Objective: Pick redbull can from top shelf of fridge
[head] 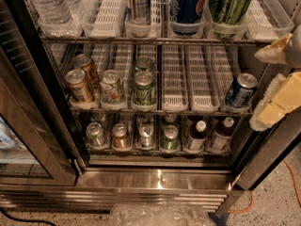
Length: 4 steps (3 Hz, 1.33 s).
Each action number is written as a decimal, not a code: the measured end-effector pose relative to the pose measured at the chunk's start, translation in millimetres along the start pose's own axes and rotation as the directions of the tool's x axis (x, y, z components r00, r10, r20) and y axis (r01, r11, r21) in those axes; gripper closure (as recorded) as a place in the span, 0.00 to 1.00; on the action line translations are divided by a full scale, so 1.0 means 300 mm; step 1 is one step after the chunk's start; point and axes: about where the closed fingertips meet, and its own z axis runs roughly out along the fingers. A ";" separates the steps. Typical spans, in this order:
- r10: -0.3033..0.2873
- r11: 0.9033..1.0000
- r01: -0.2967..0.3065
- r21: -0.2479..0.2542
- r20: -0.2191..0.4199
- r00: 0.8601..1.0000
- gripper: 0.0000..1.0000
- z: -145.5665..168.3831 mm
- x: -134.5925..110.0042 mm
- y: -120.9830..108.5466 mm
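The fridge (155,180) stands open before me, its steel sill at the bottom. On the top shelf (108,39), in a white slotted lane tray, stands the redbull can (139,3), slim and silver with bluish panels; its top is cut off by the frame edge. To its right stand a dark blue Pepsi can (188,4) and a green can (230,4). My gripper (269,79) is at the right edge, level with the middle rack and well right of and below the redbull can. Its cream fingers (277,51) are apart and empty.
Water bottles (49,6) stand at the top left. The middle rack (174,109) holds several cans and a blue can (241,91) at the right. The lowest rack holds cans and dark bottles (197,134). The glass door (28,140) at left is shut. An orange cable (291,182) lies on the floor.
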 end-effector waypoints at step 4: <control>0.087 0.972 -0.205 0.111 0.645 0.759 0.00 -0.017 -0.444 0.143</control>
